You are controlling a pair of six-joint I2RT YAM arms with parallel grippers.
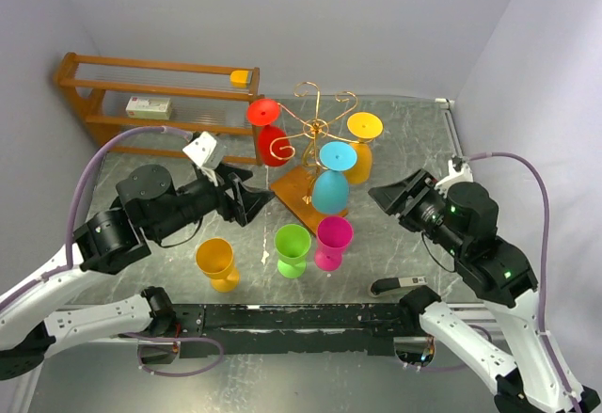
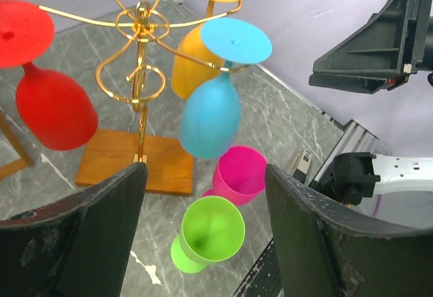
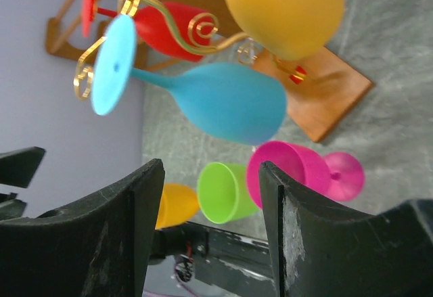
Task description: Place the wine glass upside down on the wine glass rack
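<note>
— Is there any writing you can read here?
— None. The small pale box [image 1: 149, 107] on the wooden shelf [image 1: 150, 65] seems to have some print on its face, but it's too small and blurred for you to make out a single letter.
— Any other label or number?
— You can read nothing in any view.

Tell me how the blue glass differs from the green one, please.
The blue glass hangs upside down from the gold wire rack, foot uppermost; the green glass stands upright on the table, mouth open upward. One is sky blue, the other lime. Both are opaque, stemmed wine glasses of like shape.
</note>
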